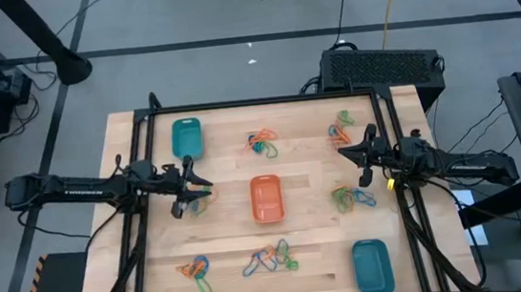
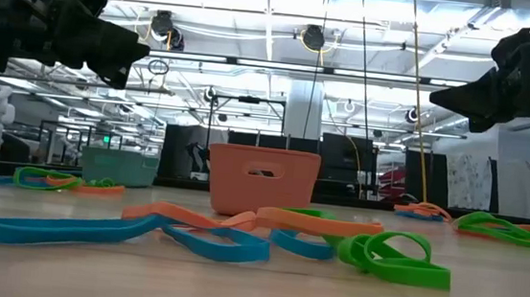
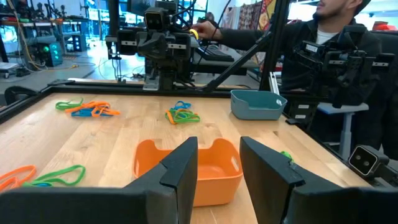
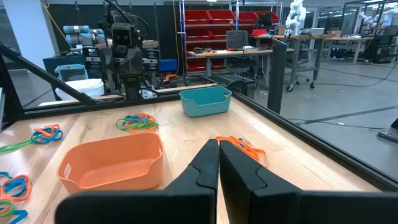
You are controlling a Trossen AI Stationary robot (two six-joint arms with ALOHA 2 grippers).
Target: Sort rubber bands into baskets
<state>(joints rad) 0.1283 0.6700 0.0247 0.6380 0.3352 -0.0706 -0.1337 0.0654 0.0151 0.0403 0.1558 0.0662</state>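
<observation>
The orange basket [image 1: 266, 199] stands at the table's middle. One teal basket [image 1: 186, 137] is at the far left and another [image 1: 372, 265] at the near right. Rubber bands in orange, green and blue lie in loose piles on the wood [image 1: 262, 144] [image 1: 340, 129] [image 1: 352, 197] [image 1: 196, 272] [image 1: 269, 258]. My left gripper [image 3: 217, 171] hovers left of the orange basket [image 3: 189, 171], open, with nothing between its fingers. My right gripper [image 4: 219, 165] hovers to the basket's right, shut and holding nothing. The low view shows both [image 2: 111, 44] [image 2: 457, 98] well above the table.
A black frame rail [image 1: 256, 101] runs around the table. A person sits beyond the table's near right corner [image 3: 339, 37]. Bare wood lies between the piles, on each side of the orange basket [image 4: 112, 163].
</observation>
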